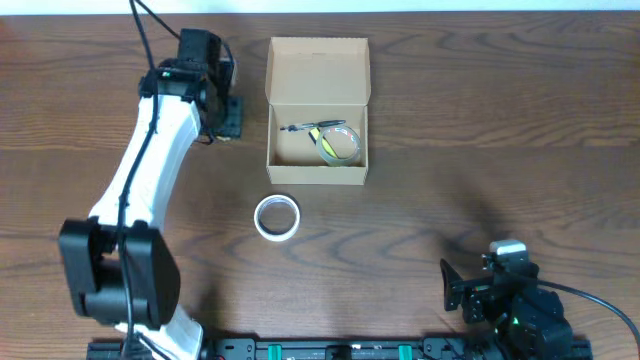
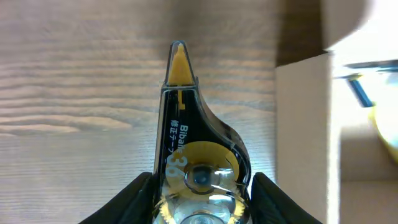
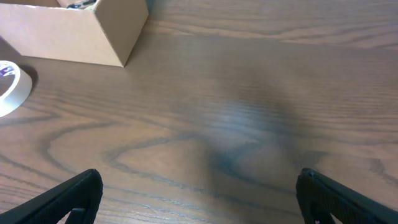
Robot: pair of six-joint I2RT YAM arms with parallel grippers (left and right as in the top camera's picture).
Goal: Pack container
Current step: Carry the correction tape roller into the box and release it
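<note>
**Left gripper holds a correction tape beside the open container**

The container point(image 1: 318, 75) – a plain tan cardboard box – sits on the dark wooden surface point(image 1: 500, 120) with its lid flap point(image 1: 318, 55) folded back on the far side, away from the arm bases. Inside it lie a pen point(image 1: 310, 127) and, next to the pen toward the container's right wall, a clear tape roll point(image 1: 340, 143) with a yellowish tint.

The left gripper point(image 1: 228, 115) is just to the left of the container, level with its open compartment and not touching it. In the left wrist view, this gripper point(image 2: 202, 199) pinches a correction tape dispenser point(image 2: 186, 143), black and clear with a yellow tip. The tip points away from the camera over bare wood, and the container's cardboard wall point(image 2: 301, 137) stands close on the right.

A white tape roll point(image 1: 277, 218) lies flat on the surface just in front of the container, near its front left corner.

The right gripper point(image 1: 455, 285) is well apart from the container, off to its front right. Its fingers point(image 3: 68, 199) are spread wide with nothing between them, and from there the container's corner point(image 3: 74, 37) shows at the upper left.
</note>
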